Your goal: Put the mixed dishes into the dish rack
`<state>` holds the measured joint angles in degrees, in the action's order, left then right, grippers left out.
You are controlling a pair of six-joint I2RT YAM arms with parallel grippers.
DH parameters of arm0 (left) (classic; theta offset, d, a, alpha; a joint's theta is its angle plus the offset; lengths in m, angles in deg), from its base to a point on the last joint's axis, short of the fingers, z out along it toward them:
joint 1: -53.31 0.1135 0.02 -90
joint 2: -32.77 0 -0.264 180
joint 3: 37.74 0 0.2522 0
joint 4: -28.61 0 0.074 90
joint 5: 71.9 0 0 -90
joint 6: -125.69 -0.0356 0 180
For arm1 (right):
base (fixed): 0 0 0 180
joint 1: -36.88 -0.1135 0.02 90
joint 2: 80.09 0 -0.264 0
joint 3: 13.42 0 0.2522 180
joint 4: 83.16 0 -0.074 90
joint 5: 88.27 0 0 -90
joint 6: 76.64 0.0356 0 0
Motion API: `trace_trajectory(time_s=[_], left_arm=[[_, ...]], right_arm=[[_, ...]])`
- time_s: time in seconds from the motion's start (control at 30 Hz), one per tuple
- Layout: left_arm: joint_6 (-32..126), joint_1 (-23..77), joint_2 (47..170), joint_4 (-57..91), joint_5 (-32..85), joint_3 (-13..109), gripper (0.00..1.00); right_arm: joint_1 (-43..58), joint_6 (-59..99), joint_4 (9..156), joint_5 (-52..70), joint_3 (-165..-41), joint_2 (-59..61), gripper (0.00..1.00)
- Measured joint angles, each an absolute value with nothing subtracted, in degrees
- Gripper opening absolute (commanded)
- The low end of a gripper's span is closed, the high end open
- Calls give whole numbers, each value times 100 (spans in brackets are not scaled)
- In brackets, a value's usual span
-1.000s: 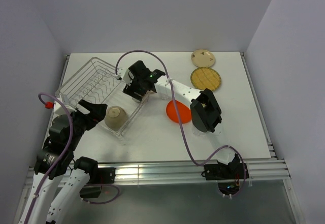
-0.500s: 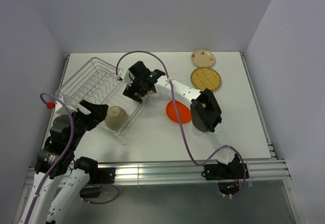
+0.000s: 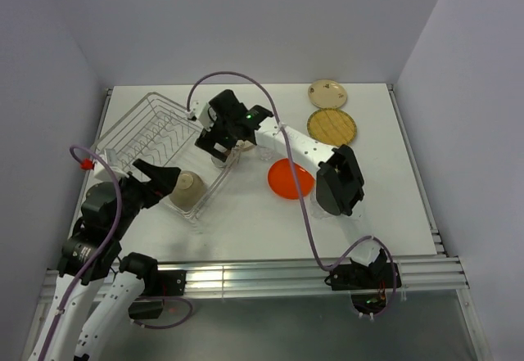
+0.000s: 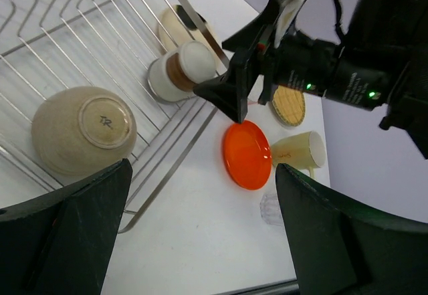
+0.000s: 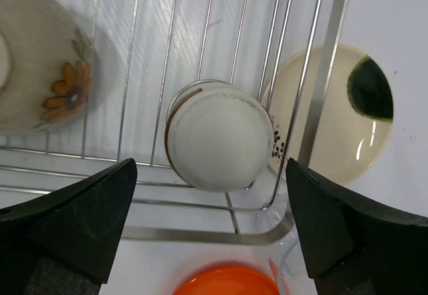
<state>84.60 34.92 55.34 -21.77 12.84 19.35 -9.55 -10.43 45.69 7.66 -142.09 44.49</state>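
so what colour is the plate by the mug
The plate is bright orange, clearest in the left wrist view.

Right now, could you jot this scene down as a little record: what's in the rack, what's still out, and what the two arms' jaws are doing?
In the dish rack: upturned bowl, white cup with a brown band
On the table: orange plate, tan woven plate, cream patterned plate, pale yellow mug, clear glass
Right jaws: open, above the banded cup
Left jaws: open, empty, near the bowl
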Motion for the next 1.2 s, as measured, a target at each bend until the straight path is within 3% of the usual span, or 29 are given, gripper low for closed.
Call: trace_trajectory(time_s=[0.27,0.5,0.63,0.7,0.93,1.2], left_arm=[[8488,3490,6660,-1136,2342,1997,77],[8921,2532,8496,-277,2436,2421,73],[9310,1652,10135,-94,2047,3524,68],[9561,1453,10817,-129,1783,3992,59],[10770,1127,12983,-1031,738,5776,62],[11668,895,14412,-2527,-138,7507,65]], right_arm=[[-656,-785,4431,1785,-14242,3295,100],[1608,131,5104,3881,-12376,1345,99],[2592,378,5273,4436,-11386,851,98],[2946,457,5305,4650,-11025,740,98],[3733,627,5493,5123,-10070,368,98],[3997,835,5906,5472,-9600,-152,98]])
